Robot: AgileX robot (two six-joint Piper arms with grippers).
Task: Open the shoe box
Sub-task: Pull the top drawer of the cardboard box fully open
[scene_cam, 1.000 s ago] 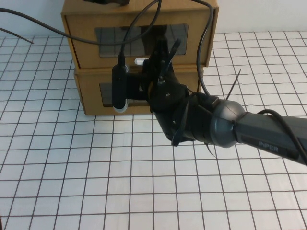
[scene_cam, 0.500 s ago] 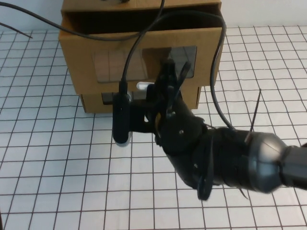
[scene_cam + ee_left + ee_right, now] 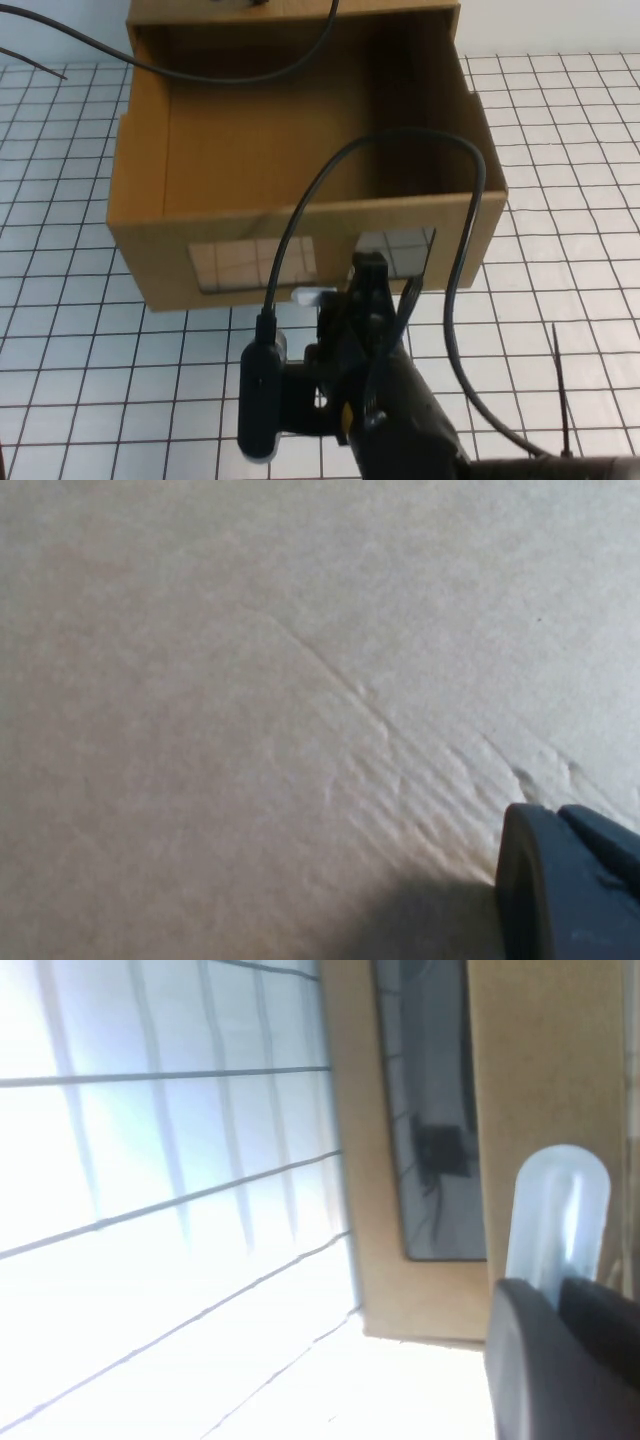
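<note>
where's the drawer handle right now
High view, near centre: the white handle sticks out of the drawer front, clamped in the right hand. The left hand is close to cardboard.

The brown drawer is seen pulled far out of the shoe box. Its white tab is pinched by the right gripper in front.

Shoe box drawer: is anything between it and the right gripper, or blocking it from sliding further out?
Nothing visible does. The right gripper is shut right against the front of the drawer, and the table in front shows only that arm. Its cable arcs over the drawer. The left gripper sits against cardboard.
</note>
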